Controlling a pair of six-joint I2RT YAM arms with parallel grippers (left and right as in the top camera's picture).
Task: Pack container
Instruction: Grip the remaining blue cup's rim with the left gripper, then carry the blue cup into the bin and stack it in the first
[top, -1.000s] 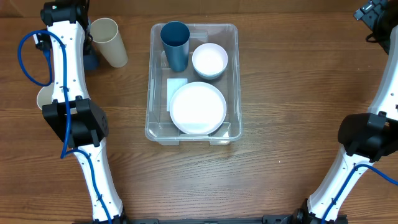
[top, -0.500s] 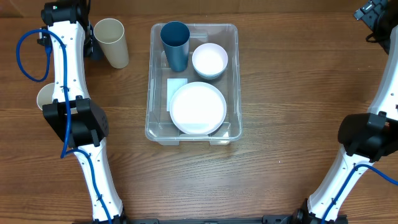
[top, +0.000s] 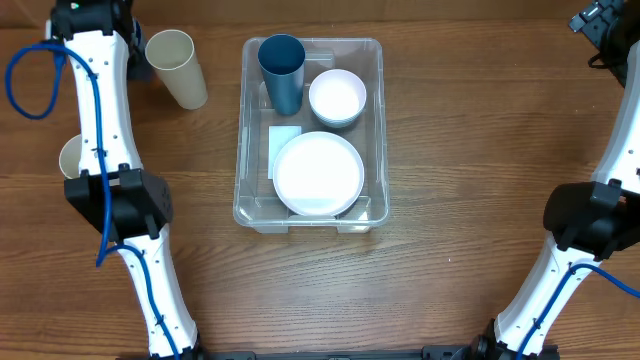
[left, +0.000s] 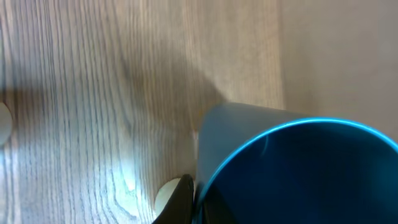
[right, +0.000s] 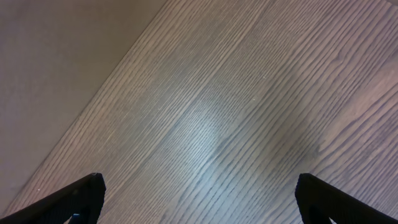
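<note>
Left claw (top: 108, 14): at the far left corner of the bench (top: 460, 150). 1 dark finger (left: 177, 200) lies against the wall of a blue cup (left: 298, 168). The other finger is hidden, so I cannot tell its grip.
Right claw (right: 199, 190): fingers spread wide, holding nothing, above the wood.
Cream cup (top: 176, 66): upright, just right of the left arm.
Container (top: 258, 205): clear, mid-bench, well apart from both claws. It holds:
- 1 second blue cup (top: 282, 70), upright in the far left corner
- 1 white bowl (top: 337, 97) beside that cup
- 1 white plate (top: 318, 172) at the near end
- 1 white label (top: 284, 138) on the base
</note>
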